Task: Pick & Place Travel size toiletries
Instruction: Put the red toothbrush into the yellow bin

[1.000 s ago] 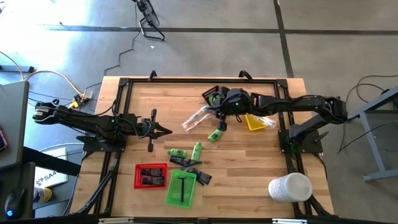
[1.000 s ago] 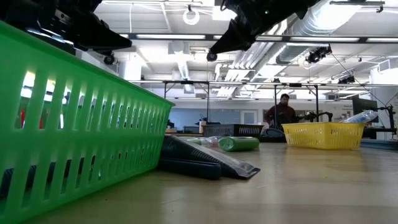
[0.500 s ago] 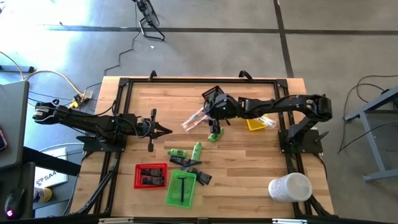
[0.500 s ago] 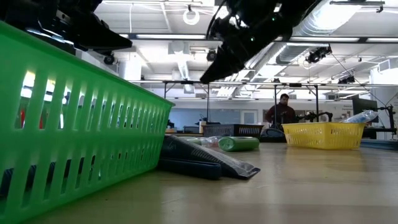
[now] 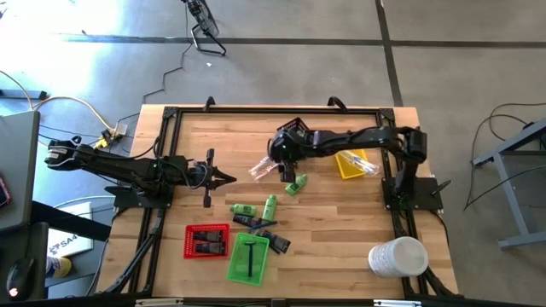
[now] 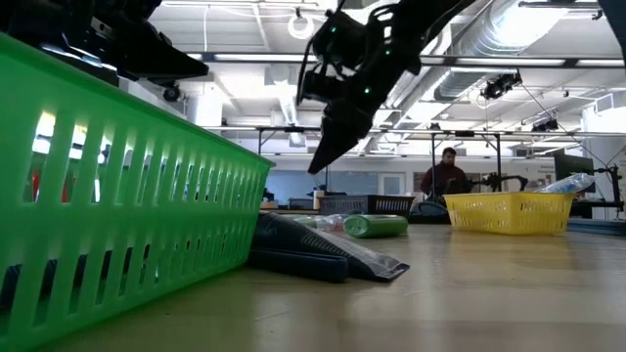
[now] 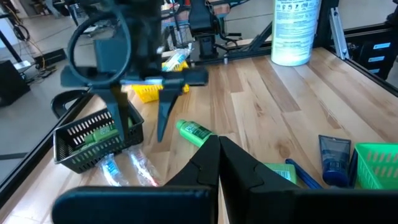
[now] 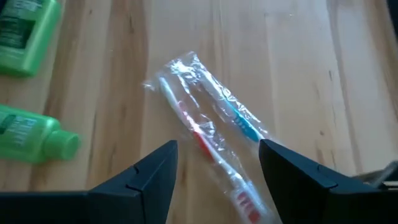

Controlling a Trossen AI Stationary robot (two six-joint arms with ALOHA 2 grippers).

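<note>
The travel size toiletries lie mid-table: a clear-wrapped pair of toothbrushes [image 5: 263, 167], green bottles [image 5: 296, 183] [image 5: 270, 205] [image 5: 243, 209] and dark packets [image 5: 260, 226]. Another green bottle [image 7: 99, 135] lies in the black tray [image 7: 93, 142]. My right gripper [image 5: 275, 157] hangs open above the toothbrushes [image 8: 208, 134], pointing down, one finger on either side of the wrap and touching nothing. My left gripper [image 5: 227, 178] is shut at mid-left with nothing in it, its tips [image 7: 217, 144] pointing toward the table's right.
A red tray [image 5: 207, 240] and a green tray [image 5: 248, 258] stand near the front edge. The yellow tray [image 5: 350, 165] is at the right, under my right arm. A big white cylinder [image 5: 397, 257] stands at the front right. A person shows in the room beyond [image 6: 445, 176].
My right gripper has moved from over the black tray toward the table's left edge and come down, tipping its fingers downward over the clear-wrapped toothbrushes. The toiletries on the table have stayed where they were.
</note>
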